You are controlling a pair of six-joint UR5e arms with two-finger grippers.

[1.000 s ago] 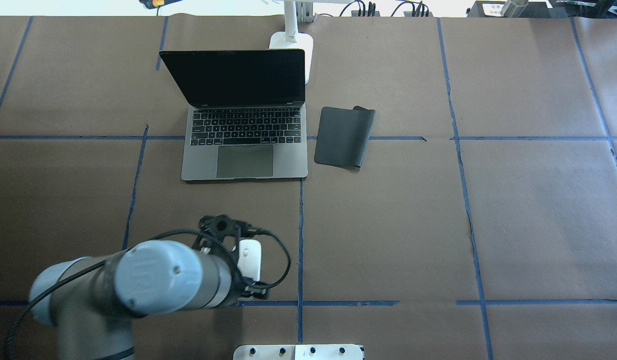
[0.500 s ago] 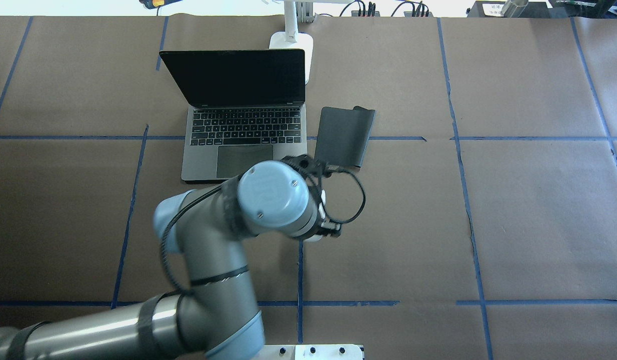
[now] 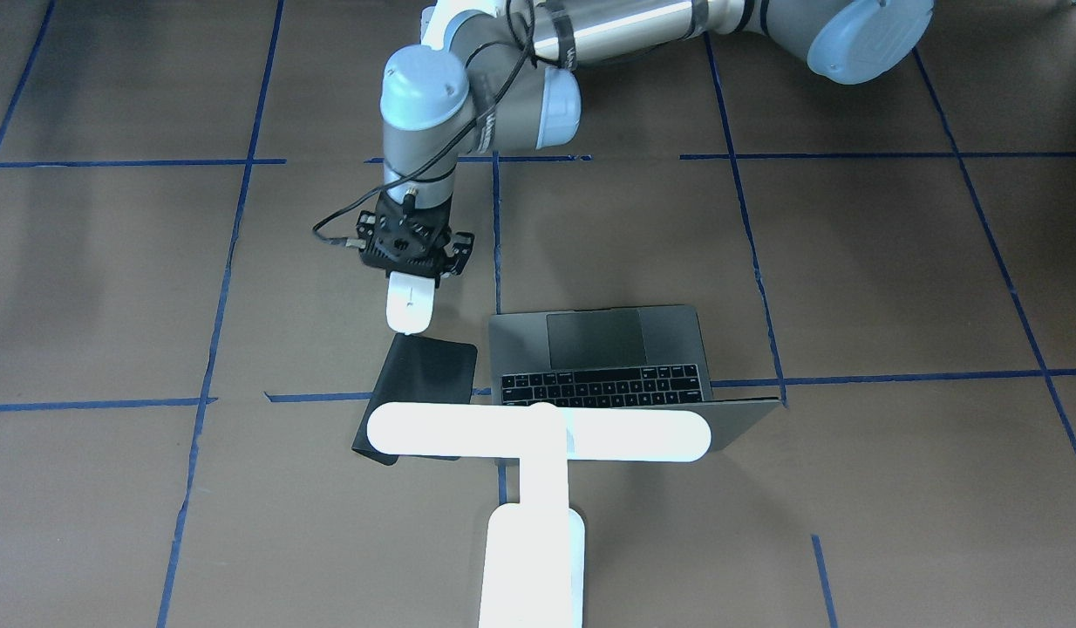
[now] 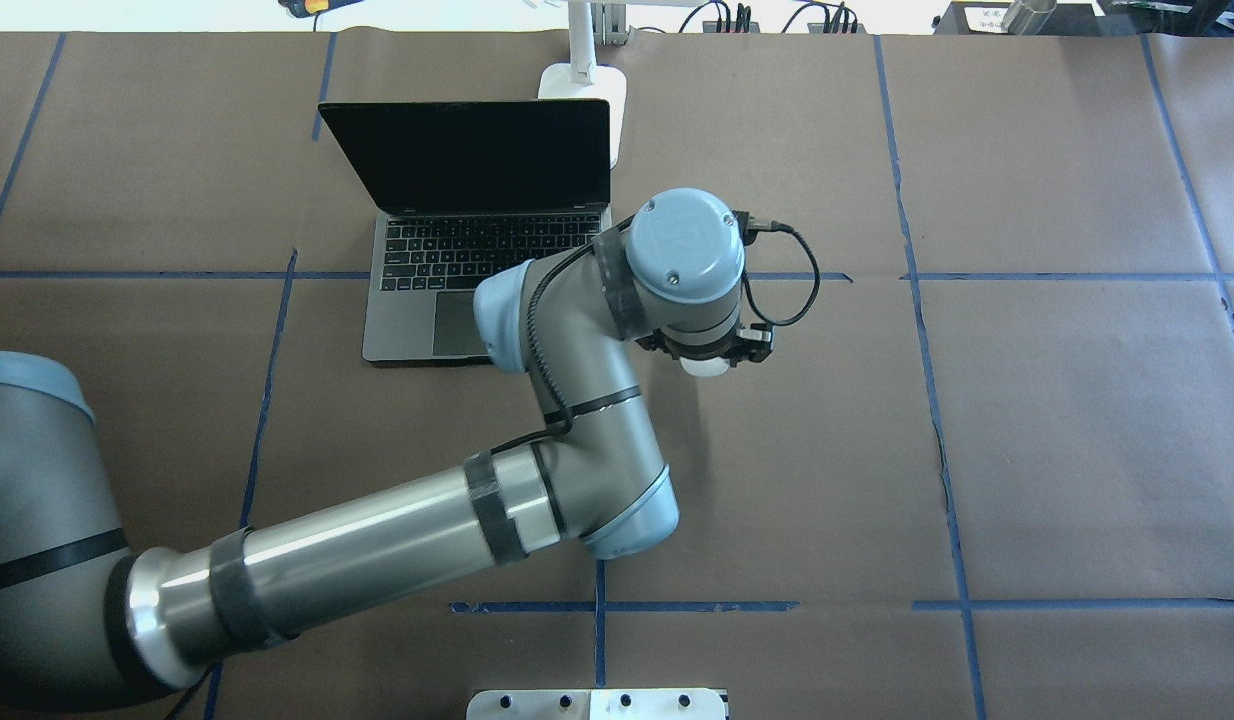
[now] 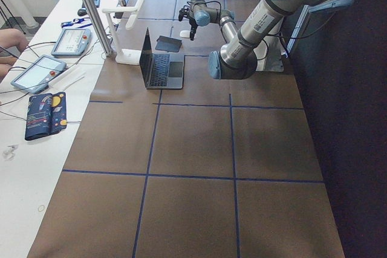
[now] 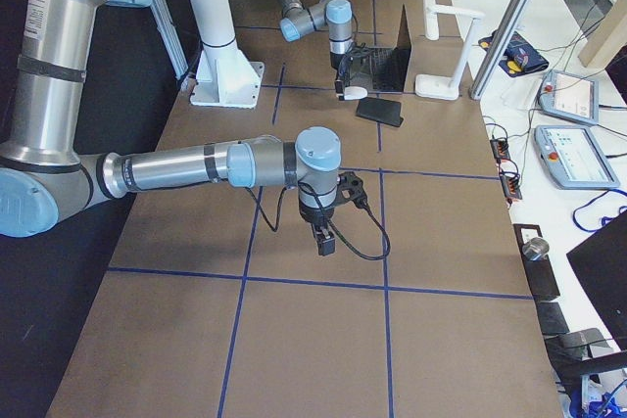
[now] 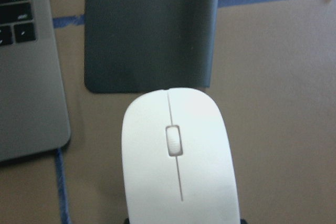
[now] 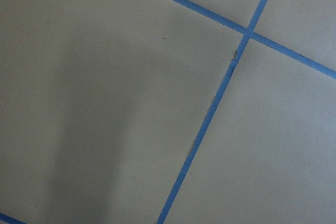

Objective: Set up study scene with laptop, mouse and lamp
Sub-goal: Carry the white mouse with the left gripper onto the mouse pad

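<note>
Left end effector (image 3: 413, 272), wrist vertical, grips the mouse (image 3: 411, 305) at the robot-side edge of the pad (image 3: 429, 371); right end effector (image 6: 323, 242): empty, open or shut cannot be told.

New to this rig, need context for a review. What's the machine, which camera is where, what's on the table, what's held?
Two robot arms at a paper-covered table. Views: one facing the robot, one overhead from behind it, one from each table end, one on each wrist. On the table: an open laptop, a black pad beside it, a white lamp behind its screen. The left claw grips a white mouse at the pad's near edge. The right claw hangs over the table, far from these, empty; open or shut, I cannot tell.
</note>
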